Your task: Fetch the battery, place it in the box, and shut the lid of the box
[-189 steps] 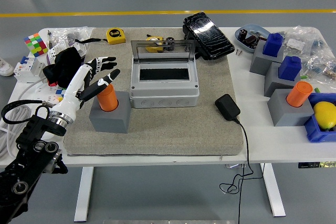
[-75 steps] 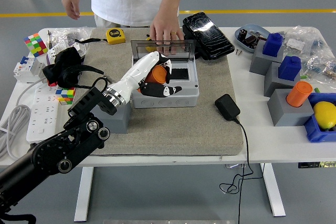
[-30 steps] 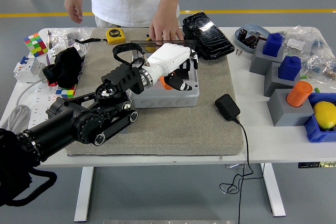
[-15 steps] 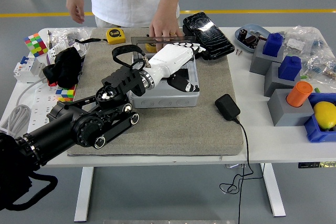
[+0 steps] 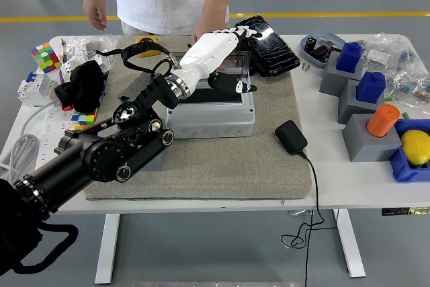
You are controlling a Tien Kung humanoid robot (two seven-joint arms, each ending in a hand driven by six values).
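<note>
The grey box (image 5: pixel 211 117) stands on the felt mat (image 5: pixel 269 166) at mid table. Its clear lid (image 5: pixel 240 65) stands upright at the back, mostly hidden by my hand. My left hand (image 5: pixel 236 57) reaches over the box with its fingers (image 5: pixel 228 32) spread at the lid's top edge and the thumb (image 5: pixel 240 87) hanging over the opening. It holds nothing. The orange battery does not show; my hand and forearm cover much of the opening. A person stands at the far side with one hand (image 5: pixel 200 35) just behind the lid. My right arm is out of view.
A black adapter (image 5: pixel 291 136) with its cable lies right of the box, and a black pouch (image 5: pixel 272 46) behind it. At the right are grey blocks with blue pieces (image 5: pixel 349 57) and an orange cylinder (image 5: pixel 383 120), and a lemon (image 5: pixel 416 147). A Rubik's cube (image 5: pixel 45 56) and a tape measure (image 5: pixel 146 41) lie at the left.
My left hand carried the orange battery from its grey holder to the box, let it go, then rose from the opening to the lid's top edge. The person stepped in behind the box.
</note>
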